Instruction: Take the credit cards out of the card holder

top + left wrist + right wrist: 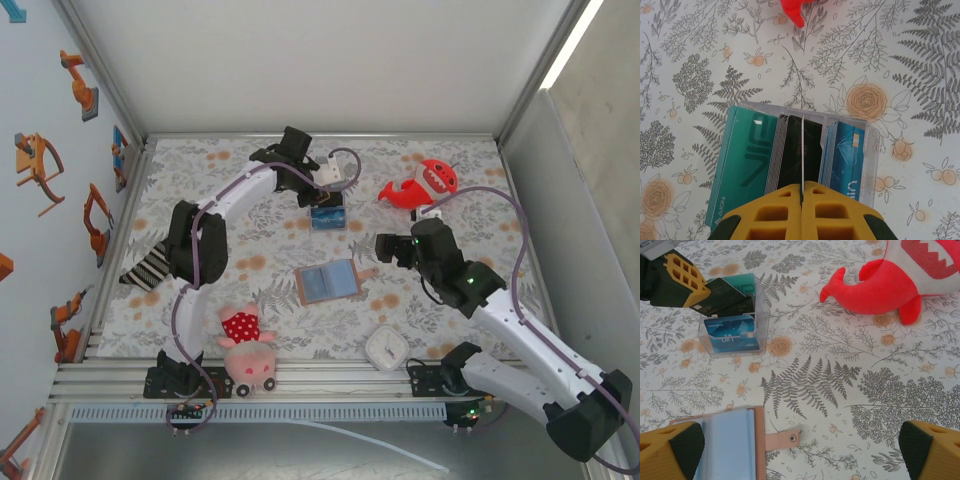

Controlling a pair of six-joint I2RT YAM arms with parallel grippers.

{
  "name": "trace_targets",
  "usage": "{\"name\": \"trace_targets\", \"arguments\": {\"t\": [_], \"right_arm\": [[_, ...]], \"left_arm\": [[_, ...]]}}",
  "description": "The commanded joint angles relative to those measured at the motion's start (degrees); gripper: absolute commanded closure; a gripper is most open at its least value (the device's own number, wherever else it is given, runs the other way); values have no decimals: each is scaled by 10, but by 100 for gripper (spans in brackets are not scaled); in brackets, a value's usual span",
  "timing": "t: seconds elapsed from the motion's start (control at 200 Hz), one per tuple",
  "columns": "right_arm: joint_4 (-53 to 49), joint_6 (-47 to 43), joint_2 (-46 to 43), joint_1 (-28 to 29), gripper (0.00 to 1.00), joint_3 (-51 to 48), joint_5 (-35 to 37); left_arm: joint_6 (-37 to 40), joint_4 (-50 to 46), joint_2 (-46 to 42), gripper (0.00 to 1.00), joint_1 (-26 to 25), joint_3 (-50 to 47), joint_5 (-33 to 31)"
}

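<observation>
Card holder (328,283): lying open on the middle of the surface (460,205), blue-grey lining facing up.
Right tool (390,248): hovering wide open beside the card holder's snap tab (782,439), gripping nothing.
Left tool (802,192): pinching a dark credit card (727,289), closed on its edge.
Clear box (761,315): sitting farther back beneath the left tool, holding teal, dark and blue cards.

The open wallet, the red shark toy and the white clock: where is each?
open wallet (327,283), top view, its blue-grey lining.
red shark toy (880,285), right wrist view, its body.
white clock (385,349), top view, its face.
</observation>
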Motion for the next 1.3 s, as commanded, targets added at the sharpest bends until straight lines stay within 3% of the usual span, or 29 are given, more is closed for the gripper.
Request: {"name": "trace_targets", "arguments": {"t": [0.0, 0.656, 0.836, 1.137, 1.297], "right_arm": [[-8, 15, -10, -3, 0, -8, 13], [-6, 18, -6, -3, 0, -13, 6], [0, 19, -1, -3, 0, -16, -2], [2, 19, -2, -2, 0, -17, -12], [1, 20, -5, -3, 0, -18, -21]], "left_arm": [[30, -22, 11, 100, -1, 20, -11], [59, -37, 47, 100, -5, 40, -31], [56, -29, 45, 79, -9, 41, -31], [43, 1, 24, 78, -12, 30, -43], [14, 44, -35, 78, -13, -21, -33]]}}
